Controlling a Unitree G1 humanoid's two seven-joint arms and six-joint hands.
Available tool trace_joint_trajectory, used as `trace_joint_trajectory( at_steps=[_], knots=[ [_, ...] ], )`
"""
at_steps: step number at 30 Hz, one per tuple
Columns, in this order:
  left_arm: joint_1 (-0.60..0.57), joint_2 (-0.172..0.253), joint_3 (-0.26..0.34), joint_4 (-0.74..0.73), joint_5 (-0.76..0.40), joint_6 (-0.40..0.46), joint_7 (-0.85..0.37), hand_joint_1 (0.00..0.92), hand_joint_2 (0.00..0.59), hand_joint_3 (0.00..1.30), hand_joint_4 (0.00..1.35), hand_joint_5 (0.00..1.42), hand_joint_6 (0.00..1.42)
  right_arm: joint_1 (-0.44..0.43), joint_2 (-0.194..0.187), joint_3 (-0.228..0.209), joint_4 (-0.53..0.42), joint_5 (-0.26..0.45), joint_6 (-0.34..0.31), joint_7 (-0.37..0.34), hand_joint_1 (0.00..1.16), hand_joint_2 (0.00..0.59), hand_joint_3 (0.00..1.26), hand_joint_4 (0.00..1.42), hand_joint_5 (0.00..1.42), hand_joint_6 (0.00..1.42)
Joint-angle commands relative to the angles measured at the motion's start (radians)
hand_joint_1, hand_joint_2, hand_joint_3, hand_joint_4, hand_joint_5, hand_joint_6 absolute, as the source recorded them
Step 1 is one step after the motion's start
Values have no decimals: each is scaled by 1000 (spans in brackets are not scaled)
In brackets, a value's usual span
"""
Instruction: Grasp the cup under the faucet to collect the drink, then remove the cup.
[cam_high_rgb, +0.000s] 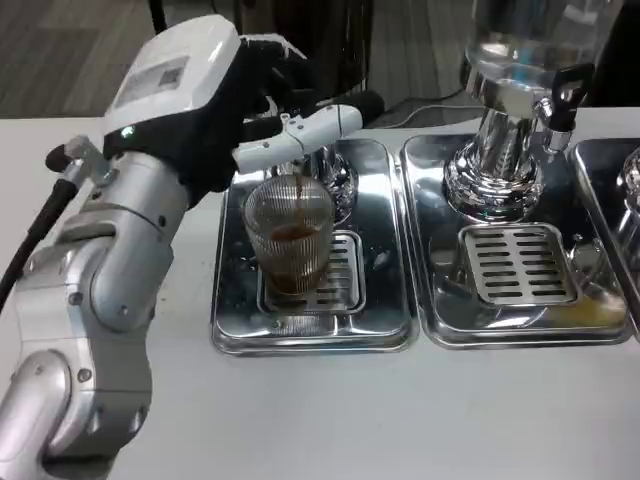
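Note:
A ribbed clear cup (290, 235) stands upright on the grille of the left steel drip tray (232, 300), partly filled with brown drink. A thin brown stream runs into it from the faucet (322, 165) above. My left hand (215, 95) is just above and behind the cup, at the faucet. Its dark fingers (290, 65) curl around the faucet handle, which is mostly hidden, and one white finger (300, 138) lies across over the cup's rim. The hand does not touch the cup.
A second steel drip tray (520, 325) lies to the right, under a chrome dispenser base (495, 170) with a black tap (558, 95). A third tray's edge (625, 190) is at far right. Bare white table (330, 415) spans the front.

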Motion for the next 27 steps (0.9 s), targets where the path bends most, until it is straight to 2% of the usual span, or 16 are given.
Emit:
trace_joint_trajectory(
  at_steps=[1, 4, 7, 12, 18, 20, 22, 24, 27],
  knots=[
    [34, -2, 9, -25, -1, -4, -8, 28, 101, 292, 271, 346, 388, 3, 0, -6, -9, 4, -11, 0, 653, 457, 193, 226, 144, 79],
    [48, -1, 13, -35, 0, -6, -5, 8, 79, 204, 101, 263, 284, 3, 0, -6, -9, 3, -11, 0, 653, 457, 193, 228, 144, 79],
    [62, -2, 20, -44, -5, -7, -3, 0, 60, 108, 6, 192, 198, 3, 1, -4, -11, 1, -11, 0, 653, 457, 193, 229, 144, 79],
    [88, -6, 37, -62, -25, -5, -5, 0, 31, 17, 0, 109, 5, 7, 3, -3, -13, 2, -13, 0, 653, 457, 193, 229, 144, 79],
    [130, 8, 44, -101, -24, -12, -8, 0, 28, 1, 0, 74, 0, 13, 5, -1, -10, 1, -19, -2, 653, 457, 193, 229, 144, 79],
    [170, 30, 49, -122, -15, -39, 1, 0, 30, 16, 0, 63, 0, 15, 6, -1, -8, 1, -22, -3, 653, 457, 193, 229, 144, 79],
    [295, 71, 101, -165, -23, -105, 41, 0, 32, 33, 0, 36, 0, 16, 7, 0, -7, 1, -24, -3, 653, 457, 193, 229, 144, 79],
    [351, 82, 132, -180, -30, -148, 59, 0, 36, 37, 0, 10, 0, 19, 11, -1, -6, 1, -28, -6, 653, 457, 193, 229, 144, 79],
    [527, 100, 234, -220, -74, -251, 118, 0, 38, 37, 0, 0, 0, 23, 15, -2, -3, 1, -33, -9, 653, 457, 193, 230, 144, 66]
  ],
)
